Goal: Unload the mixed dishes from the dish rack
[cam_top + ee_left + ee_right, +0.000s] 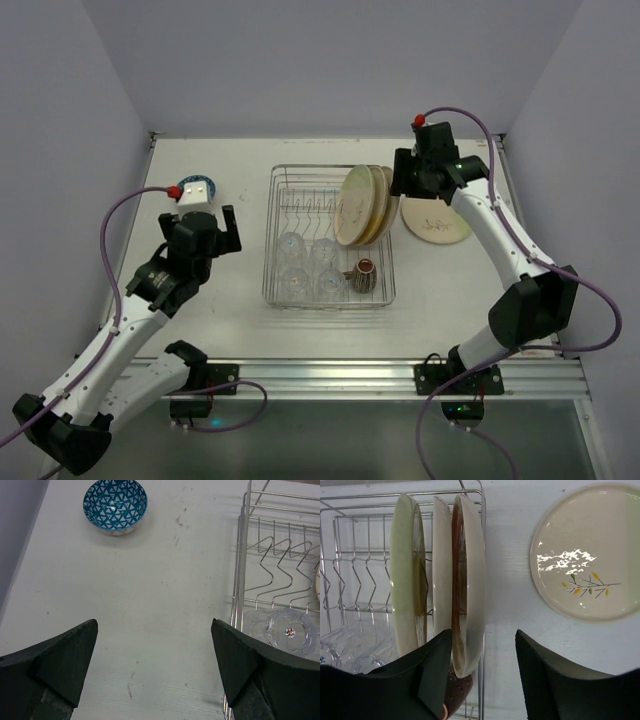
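The silver wire dish rack (283, 297) stands mid-table. Three cream and pale-green plates (360, 205) stand on edge at its far right; in the right wrist view the rightmost plate (470, 580) is beside two others (405, 580). Clear glasses (305, 265) and the dark brown mug (362, 275) sit at its near end. Another cream plate (435, 222) lies flat on the table right of the rack. The blue-patterned bowl (115, 505) stands on the table at far left. My right gripper (484, 645) is open, its jaws astride the rightmost plate's rim. My left gripper (155, 630) is open and empty over bare table left of the rack.
The flat plate (585, 555) lies just right of my right gripper. The rack's left wall (240, 580) and a glass (290, 630) are close to my left gripper's right finger. Walls enclose the table on the left, far and right sides.
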`<state>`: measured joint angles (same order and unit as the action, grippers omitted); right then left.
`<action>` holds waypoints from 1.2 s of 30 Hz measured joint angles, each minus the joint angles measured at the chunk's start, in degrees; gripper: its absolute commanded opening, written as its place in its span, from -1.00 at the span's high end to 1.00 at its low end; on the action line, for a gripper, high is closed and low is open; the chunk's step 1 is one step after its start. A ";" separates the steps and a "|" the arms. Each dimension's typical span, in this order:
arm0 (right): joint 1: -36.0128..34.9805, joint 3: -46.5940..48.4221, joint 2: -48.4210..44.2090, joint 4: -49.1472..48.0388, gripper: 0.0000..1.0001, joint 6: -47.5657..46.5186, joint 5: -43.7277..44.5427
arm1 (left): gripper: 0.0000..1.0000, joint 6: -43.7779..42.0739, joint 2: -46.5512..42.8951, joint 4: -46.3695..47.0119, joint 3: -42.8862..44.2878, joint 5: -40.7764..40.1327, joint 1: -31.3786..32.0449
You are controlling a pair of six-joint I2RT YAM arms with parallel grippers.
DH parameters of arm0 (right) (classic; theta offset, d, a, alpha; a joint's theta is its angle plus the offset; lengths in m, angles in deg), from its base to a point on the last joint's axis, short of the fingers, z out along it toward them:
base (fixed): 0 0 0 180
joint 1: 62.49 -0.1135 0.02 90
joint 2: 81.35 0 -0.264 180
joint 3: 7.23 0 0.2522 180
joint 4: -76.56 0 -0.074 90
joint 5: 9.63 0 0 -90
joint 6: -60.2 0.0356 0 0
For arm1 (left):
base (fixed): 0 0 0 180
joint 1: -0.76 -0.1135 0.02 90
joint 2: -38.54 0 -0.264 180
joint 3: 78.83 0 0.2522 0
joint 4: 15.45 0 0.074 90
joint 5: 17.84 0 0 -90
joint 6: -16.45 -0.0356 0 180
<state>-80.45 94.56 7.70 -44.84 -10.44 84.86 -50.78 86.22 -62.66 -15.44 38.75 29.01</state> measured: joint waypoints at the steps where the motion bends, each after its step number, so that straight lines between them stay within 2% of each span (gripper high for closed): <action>1: 0.00 0.28 0.81 -0.04 -0.07 -0.02 0.11 | -1.00 -0.02 0.02 0.00 -0.04 0.17 0.00; 10: 0.00 1.40 6.01 0.22 0.09 -0.13 0.26 | -1.00 -0.44 0.07 0.24 -0.48 1.09 0.00; 24: -0.09 1.36 8.09 -0.87 0.27 0.22 -0.92 | -1.00 -1.09 0.04 0.76 -0.68 1.75 0.00; 28: -0.11 1.31 8.81 -1.22 0.41 0.46 -1.27 | -1.00 -1.14 0.04 0.81 -0.68 1.86 0.00; 31: -0.17 1.29 8.94 -1.49 0.64 0.74 -1.68 | -1.00 -1.16 0.02 0.81 -0.68 1.95 0.00; 36: -0.31 1.29 8.92 -2.01 0.87 2.05 -2.14 | -1.00 -1.31 0.02 0.83 -0.68 2.16 0.00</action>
<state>-80.75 95.85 16.62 -46.85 -8.39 82.72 -52.09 86.24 -61.83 -16.12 40.92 29.01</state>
